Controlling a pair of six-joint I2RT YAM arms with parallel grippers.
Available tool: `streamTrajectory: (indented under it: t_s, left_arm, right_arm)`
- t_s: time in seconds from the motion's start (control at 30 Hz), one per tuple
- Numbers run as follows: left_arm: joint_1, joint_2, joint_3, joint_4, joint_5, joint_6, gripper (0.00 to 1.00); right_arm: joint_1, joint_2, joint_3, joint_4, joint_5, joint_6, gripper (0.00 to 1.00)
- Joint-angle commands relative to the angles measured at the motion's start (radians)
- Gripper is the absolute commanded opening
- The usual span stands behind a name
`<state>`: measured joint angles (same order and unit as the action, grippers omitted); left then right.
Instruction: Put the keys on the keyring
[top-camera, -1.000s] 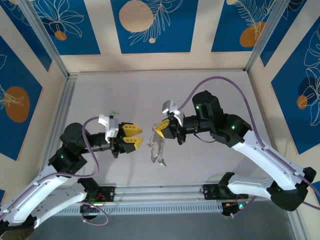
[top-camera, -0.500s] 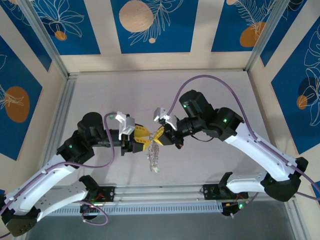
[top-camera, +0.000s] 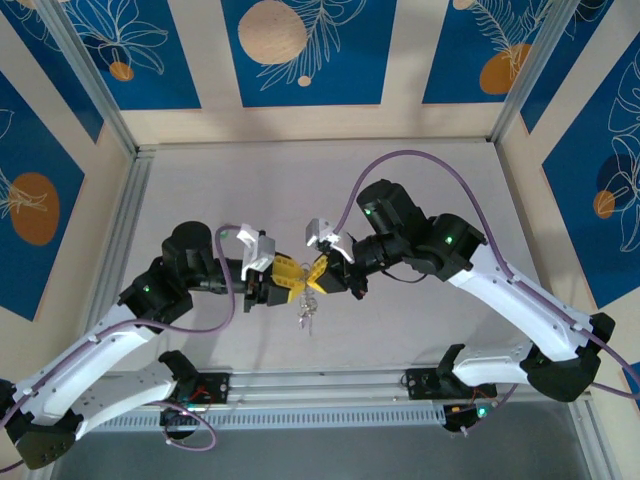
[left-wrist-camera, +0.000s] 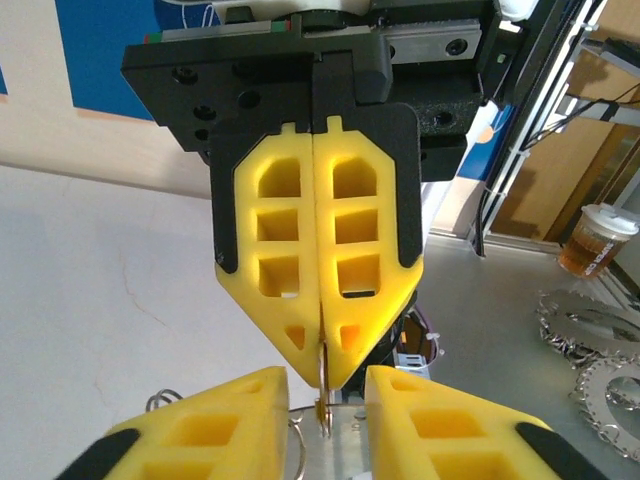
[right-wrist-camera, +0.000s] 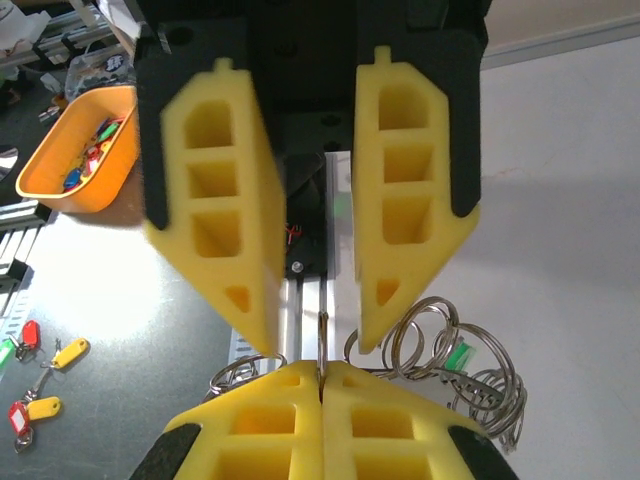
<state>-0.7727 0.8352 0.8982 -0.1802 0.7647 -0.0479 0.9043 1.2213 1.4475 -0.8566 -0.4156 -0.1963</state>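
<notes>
- A grey table (top-camera: 420, 165) stands inside blue wall panels (top-camera: 330, 60) that carry white leaf drawings.
- An orange bin (right-wrist-camera: 55, 175) holds small colourful pieces.
- A clear plastic cup (left-wrist-camera: 598, 240) with a brown drink stands upright.
- Shiny toothed metal discs (left-wrist-camera: 588, 322) lie near the cup.

Keys (top-camera: 306, 311) blurring into one tiny dangling clump, keyring (right-wrist-camera: 432, 335) loops disappearing behind the right gripper (right-wrist-camera: 322, 372), its fingers being cropped below.
</notes>
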Motion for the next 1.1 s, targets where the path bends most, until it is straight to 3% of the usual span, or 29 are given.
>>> streamTrajectory:
  t_s: [0.0, 0.17, 0.23, 0.4, 0.57, 0.83, 1.07]
  left_arm:
    - [-0.009, 0.008, 0.036, -0.002, 0.042, 0.011, 0.23]
    - [-0.009, 0.006, 0.034, -0.012, 0.041, 0.013, 0.12]
    - [-0.009, 0.001, 0.031, -0.004, 0.044, 0.013, 0.0]
    - [-0.008, -0.024, 0.009, 0.026, 0.016, 0.007, 0.0]
    - [-0.007, -0.028, -0.032, 0.116, 0.008, -0.051, 0.0]
    - [-0.008, -0.046, -0.045, 0.158, 0.013, -0.076, 0.0]
    - [-0.008, -0.093, -0.05, 0.145, -0.037, -0.09, 0.0]
  right_arm:
    - [0.008, -0.015, 0.034, 0.032, -0.051, -0.022, 0.0]
    - [0.009, -0.02, 0.041, 0.041, -0.06, -0.031, 0.0]
    - [0.009, -0.018, 0.042, 0.048, -0.057, -0.035, 0.0]
    - [0.009, -0.021, 0.033, 0.058, -0.028, -0.036, 0.0]
    - [-0.016, -0.105, -0.057, 0.143, 0.004, 0.019, 0.23]
    - [-0.213, -0.38, -0.323, 0.406, -0.06, 0.174, 0.56]
    - [-0.34, -0.272, -0.325, 0.439, 0.007, 0.292, 0.69]
